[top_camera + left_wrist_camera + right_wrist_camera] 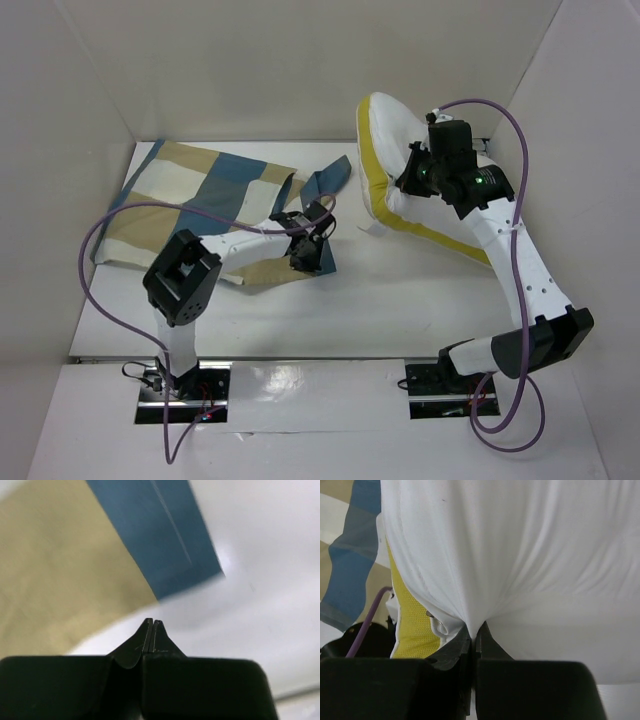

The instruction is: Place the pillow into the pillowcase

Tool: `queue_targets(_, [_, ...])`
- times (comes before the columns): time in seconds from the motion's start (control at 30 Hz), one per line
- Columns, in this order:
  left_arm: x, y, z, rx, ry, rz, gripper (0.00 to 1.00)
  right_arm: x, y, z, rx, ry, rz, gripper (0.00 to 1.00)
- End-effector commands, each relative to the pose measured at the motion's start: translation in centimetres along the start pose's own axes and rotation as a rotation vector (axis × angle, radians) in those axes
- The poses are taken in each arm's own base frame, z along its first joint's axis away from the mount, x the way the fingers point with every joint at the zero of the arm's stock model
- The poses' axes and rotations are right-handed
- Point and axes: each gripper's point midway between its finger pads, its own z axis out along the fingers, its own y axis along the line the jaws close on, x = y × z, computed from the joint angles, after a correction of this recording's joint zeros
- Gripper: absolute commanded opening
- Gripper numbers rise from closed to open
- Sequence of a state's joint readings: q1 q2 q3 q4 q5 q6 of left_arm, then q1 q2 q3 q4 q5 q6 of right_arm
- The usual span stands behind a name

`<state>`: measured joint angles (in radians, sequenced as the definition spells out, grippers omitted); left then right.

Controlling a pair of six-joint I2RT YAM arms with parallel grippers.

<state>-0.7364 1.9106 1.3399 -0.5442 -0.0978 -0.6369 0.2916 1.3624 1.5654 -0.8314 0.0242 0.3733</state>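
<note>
White pillow (390, 125) (yellow-edged) tilts near right wall (585, 100), just beside pillowcase (200, 195) edge.

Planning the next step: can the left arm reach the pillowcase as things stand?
Probably yes: the left pincer, shut, hangs right over the pillowcase edge, nothing between; the pillow is held aside by the right pincer.

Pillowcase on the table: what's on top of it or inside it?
Only the left arm reaches over the pillowcase. The pillow is outside, to the right. The pillowcase lies flat; fabric hides its inside.
</note>
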Motion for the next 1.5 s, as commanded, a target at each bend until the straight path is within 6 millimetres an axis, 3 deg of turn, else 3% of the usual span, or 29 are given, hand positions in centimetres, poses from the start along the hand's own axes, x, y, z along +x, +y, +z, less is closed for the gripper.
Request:
queue_targets(0.0, [2.2, -2.7, -3.7, 0.137, 0.032, 0.106, 0.0, -4.2, 0.8, -1.6, -0.023, -0.142, 0.011, 0.0])
queue_targets(0.1, [2.9, -2.8, -4.7, 0.16, 0.05, 0.073, 0.0, -4.2, 0.6, -1.6, -0.014, -0.145, 0.012, 0.0])
queue_targets(0.13, [2.4, -2.0, -4.8, 0.112, 0.021, 0.058, 0.0, -4.5, 0.7, -1.8, -0.018, -0.153, 0.012, 0.0])
queue_targets(0.17, [2.0, -1.7, -4.7, 0.082, 0.004, 0.02, 0.3, -4.5, 0.7, -1.8, -0.018, -0.153, 0.012, 0.0])
queue_targets(0.23, [0.7, -1.2, -4.5, 0.034, -0.043, 0.017, 0.56, -4.5, 0.9, -1.8, -0.026, -0.15, 0.011, 0.0])
queue_targets(0.3, [0.2, -1.1, -3.3, -0.01, -0.059, 0.011, 0.9, -4.5, 0.9, -1.8, -0.026, -0.15, 0.011, 0.0])
queue_targets(0.37, [-0.7, -0.7, -2.5, -0.059, -0.082, 0.011, 0.99, -4.4, 1.0, -1.8, -0.035, -0.146, 0.011, 0.0])
queue_targets(0.47, [-1.6, -0.5, -0.7, -0.099, -0.1, 0.021, 1.0, -4.4, 0.8, -2.2, -0.025, -0.15, 0.012, 0.0])
queue_targets(0.67, [-2.5, -0.9, 1.9, -0.112, -0.122, 0.02, 0.96, -4.7, 0.9, -2.4, -0.029, -0.159, 0.012, 0.0])
queue_targets(0.73, [-3.2, -1.3, 2.4, -0.117, -0.131, 0.028, 0.89, -4.7, 0.9, -2.4, -0.029, -0.159, 0.012, 0.0])
queue_targets(0.77, [-2.6, -0.9, 3.3, -0.136, -0.103, 0.034, 0.87, -4.6, 0.9, -2.0, -0.025, -0.151, 0.012, 0.0])
queue_targets(0.87, [-2.2, -0.7, 3.6, -0.146, -0.088, 0.029, 0.73, -4.8, 0.4, -2.0, -0.009, -0.157, 0.017, 0.0])
queue_targets(0.9, [-1.7, -1.0, 3.8, -0.123, -0.071, 0.029, 0.68, -4.5, 0.3, -2.0, -0.006, -0.149, 0.017, 0.0])
queue_targets(0.93, [-1.1, -0.9, 4.0, -0.12, -0.054, 0.03, 0.51, -4.5, 0.3, -2.0, -0.006, -0.149, 0.017, 0.0])
queue_targets(1.03, [-1.4, -0.8, 3.8, -0.107, -0.058, 0.02, 0.25, -4.6, 0.2, -2.0, 0.003, -0.152, 0.017, 0.0])
queue_targets(1.07, [-1.6, -1.0, 3.4, -0.101, -0.066, 0.018, 0.06, -4.5, 0.1, -1.6, 0.006, -0.144, 0.017, 0.0])
queue_targets(1.1, [-1.6, -1.0, 3.4, -0.101, -0.066, 0.018, 0.0, -4.5, 0.1, -1.6, 0.007, -0.144, 0.008, 0.0])
queue_targets(1.3, [-1.7, -1.6, -2.3, 0.003, -0.095, 0.089, 0.0, -4.5, -0.1, -1.6, 0.017, -0.148, 0.009, 0.0])
queue_targets(1.4, [0.4, -2.7, -4.9, 0.116, -0.054, 0.169, 0.0, -4.6, -0.3, -1.6, 0.026, -0.151, 0.0, 0.0])
queue_targets(1.47, [3.1, -3.1, -5.7, 0.148, 0.008, 0.222, 0.0, -4.7, -0.6, -1.6, 0.033, -0.154, 0.005, 0.0])
